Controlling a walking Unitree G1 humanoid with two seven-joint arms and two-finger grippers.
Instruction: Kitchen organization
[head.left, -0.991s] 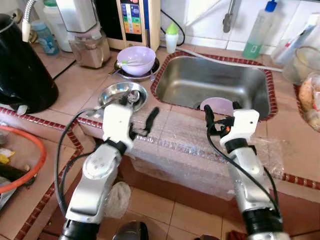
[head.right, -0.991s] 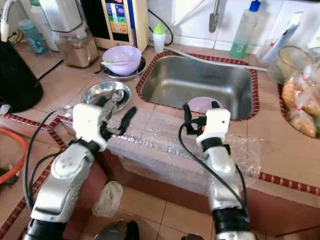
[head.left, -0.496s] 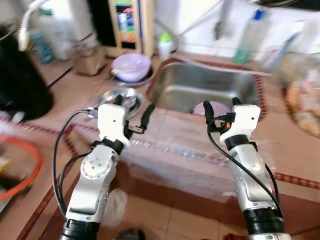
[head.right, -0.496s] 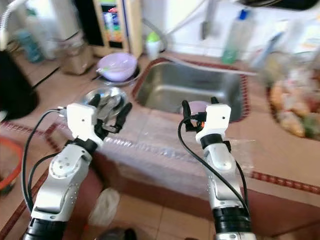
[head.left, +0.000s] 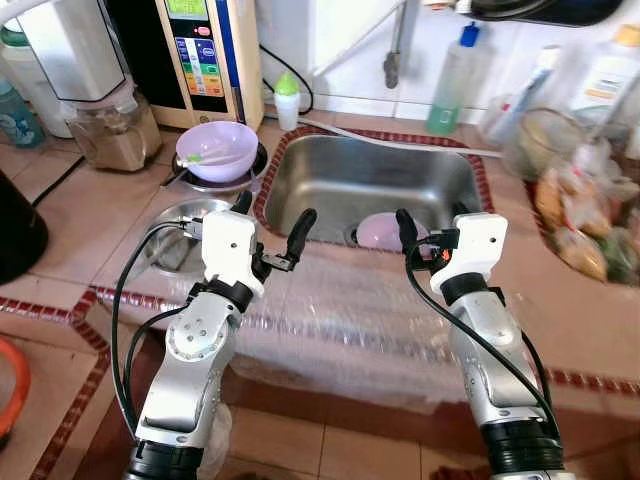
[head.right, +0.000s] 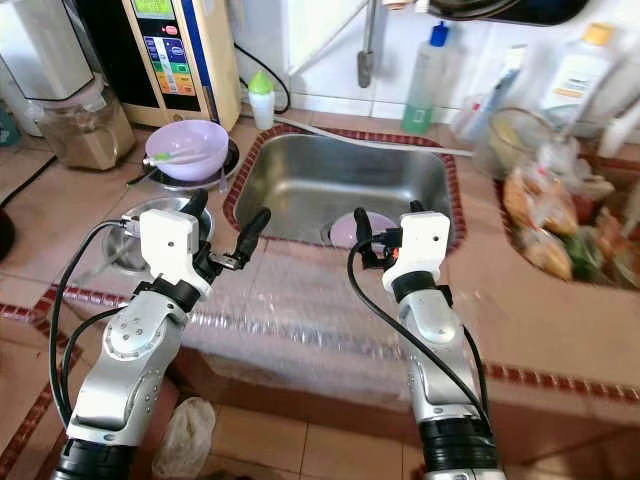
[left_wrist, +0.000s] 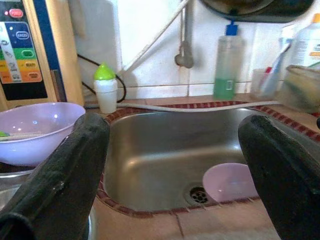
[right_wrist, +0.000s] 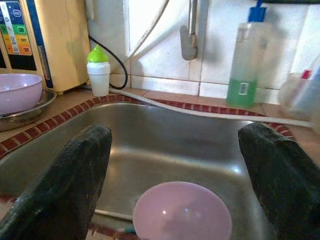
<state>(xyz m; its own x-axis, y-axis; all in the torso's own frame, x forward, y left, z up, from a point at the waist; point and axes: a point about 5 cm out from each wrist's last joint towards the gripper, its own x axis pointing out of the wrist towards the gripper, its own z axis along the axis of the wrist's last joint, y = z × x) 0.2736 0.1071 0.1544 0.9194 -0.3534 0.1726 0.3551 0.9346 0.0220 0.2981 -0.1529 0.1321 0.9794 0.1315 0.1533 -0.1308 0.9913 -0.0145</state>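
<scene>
Stance before the sink. A small lilac bowl lies in the steel sink, near the drain and against the sink's front wall. The right gripper hovers above the front rim with its fingers spread wide, and the bowl sits just ahead of it and below, framed between the two fingers in the right wrist view. The left gripper, likewise wide open and holding nothing, hangs over the bench at the sink's near-left corner, so the bowl lies ahead and to its right, farther off. The right arm is judged the nearer one for a reach down into the sink. A larger lilac bowl rests on the bench left of the sink.
</scene>
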